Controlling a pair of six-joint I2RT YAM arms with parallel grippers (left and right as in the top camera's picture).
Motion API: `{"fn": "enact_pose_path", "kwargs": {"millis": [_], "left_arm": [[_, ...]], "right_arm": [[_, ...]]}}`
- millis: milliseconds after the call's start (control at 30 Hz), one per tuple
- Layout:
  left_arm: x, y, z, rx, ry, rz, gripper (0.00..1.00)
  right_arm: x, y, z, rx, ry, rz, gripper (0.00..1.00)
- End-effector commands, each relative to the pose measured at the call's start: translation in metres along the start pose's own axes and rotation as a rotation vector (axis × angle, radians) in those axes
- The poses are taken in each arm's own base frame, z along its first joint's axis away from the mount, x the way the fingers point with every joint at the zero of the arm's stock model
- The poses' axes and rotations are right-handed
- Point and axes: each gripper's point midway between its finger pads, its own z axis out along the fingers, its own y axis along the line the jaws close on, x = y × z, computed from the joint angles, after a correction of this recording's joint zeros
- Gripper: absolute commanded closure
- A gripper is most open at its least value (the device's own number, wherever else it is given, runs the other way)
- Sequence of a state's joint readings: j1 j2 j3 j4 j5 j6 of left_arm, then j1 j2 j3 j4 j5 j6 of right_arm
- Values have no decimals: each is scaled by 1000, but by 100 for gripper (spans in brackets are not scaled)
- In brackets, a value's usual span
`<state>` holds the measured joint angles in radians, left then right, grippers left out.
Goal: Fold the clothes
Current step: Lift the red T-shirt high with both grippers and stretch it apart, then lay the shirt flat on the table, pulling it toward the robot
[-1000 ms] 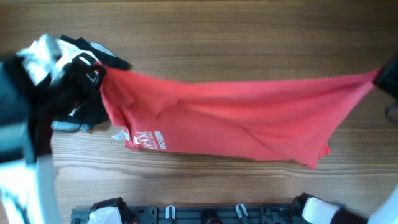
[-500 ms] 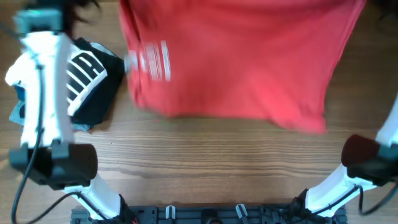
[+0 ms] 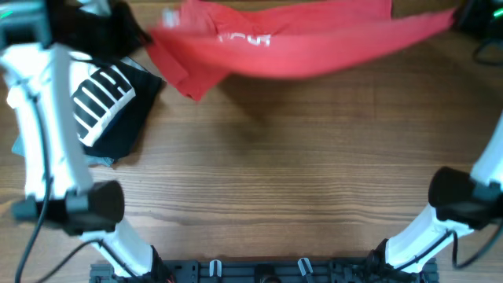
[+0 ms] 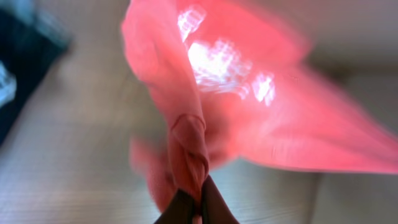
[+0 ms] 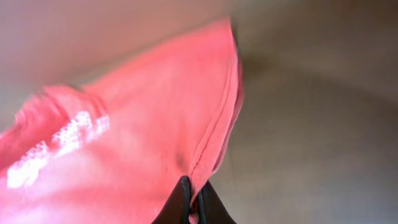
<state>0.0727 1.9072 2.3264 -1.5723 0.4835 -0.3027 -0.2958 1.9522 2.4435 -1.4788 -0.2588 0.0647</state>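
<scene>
The red T-shirt hangs stretched in a band along the far side of the table, blurred, with its white lettering showing. My left gripper is shut on a bunched, twisted corner of the shirt at the band's left end. My right gripper is shut on a hemmed edge of the shirt at the band's right end. In the overhead view both grippers are mostly lost at the top corners. The shirt's lower part sags towards the table near the left end.
A black folded garment with white lettering lies at the left, with a light blue one peeking out beneath. My left arm and right arm reach away along both sides.
Both arms have swung the shirt from over the table's middle away to the far edge. Both grips on it have held.
</scene>
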Motion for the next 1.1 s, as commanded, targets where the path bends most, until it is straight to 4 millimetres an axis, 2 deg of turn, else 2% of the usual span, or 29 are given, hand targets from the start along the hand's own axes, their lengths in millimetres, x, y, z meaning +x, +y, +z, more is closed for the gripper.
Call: {"fn": "enact_pose_path", "kwargs": {"millis": [0, 33, 67, 133, 267, 367, 433, 533, 667, 933, 1067], "left_arm": [[42, 37, 49, -185, 237, 93, 96], [52, 41, 57, -200, 285, 95, 96], [70, 51, 74, -225, 370, 102, 96], [96, 70, 96, -276, 478, 89, 96], [147, 110, 128, -347, 650, 35, 96], [179, 144, 141, -396, 736, -20, 96], [191, 158, 144, -402, 748, -49, 96], [198, 169, 144, -401, 722, -79, 96], [204, 172, 135, -392, 657, -101, 96], [218, 157, 94, -363, 479, -127, 96], [228, 147, 71, -330, 398, -130, 96]], "right_arm": [[55, -30, 52, 146, 266, -41, 96], [67, -37, 58, 172, 315, -21, 96], [90, -47, 70, 213, 398, 21, 96], [123, -66, 80, 292, 515, 71, 96], [172, -90, 92, 380, 674, 140, 96], [197, -102, 92, 402, 740, 195, 96], [205, -110, 88, 412, 741, 238, 96], [210, -115, 82, 378, 703, 291, 96], [216, -125, 64, 370, 626, 349, 96], [230, -131, 26, 354, 470, 435, 96], [227, -124, 3, 347, 394, 440, 96]]}}
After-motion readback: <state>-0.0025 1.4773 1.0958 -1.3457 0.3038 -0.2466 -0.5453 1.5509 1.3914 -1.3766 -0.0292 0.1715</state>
